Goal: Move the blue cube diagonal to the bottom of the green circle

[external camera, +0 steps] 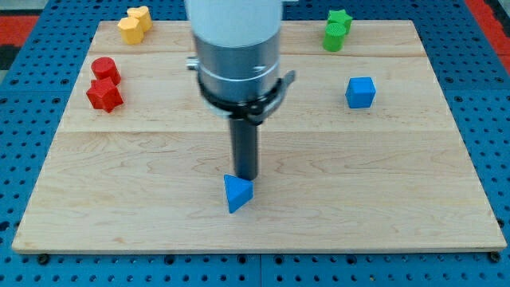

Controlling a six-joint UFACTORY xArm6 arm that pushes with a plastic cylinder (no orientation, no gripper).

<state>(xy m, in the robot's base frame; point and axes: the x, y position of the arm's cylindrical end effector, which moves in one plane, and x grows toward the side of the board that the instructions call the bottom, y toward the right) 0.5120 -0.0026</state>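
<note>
The blue cube (360, 92) sits on the wooden board at the view's right. The green circle (334, 37) lies above it near the top right, touching a green star (340, 19) just behind it. My tip (245, 175) stands in the middle of the board, touching or almost touching the top of a blue triangle (237, 194). The tip is well to the left of and below the blue cube.
A red circle (104, 69) and a red star (104, 94) sit together at the left. Two yellow blocks (134, 24) sit at the top left. The wooden board (398, 199) lies on a blue pegboard surface (494, 96).
</note>
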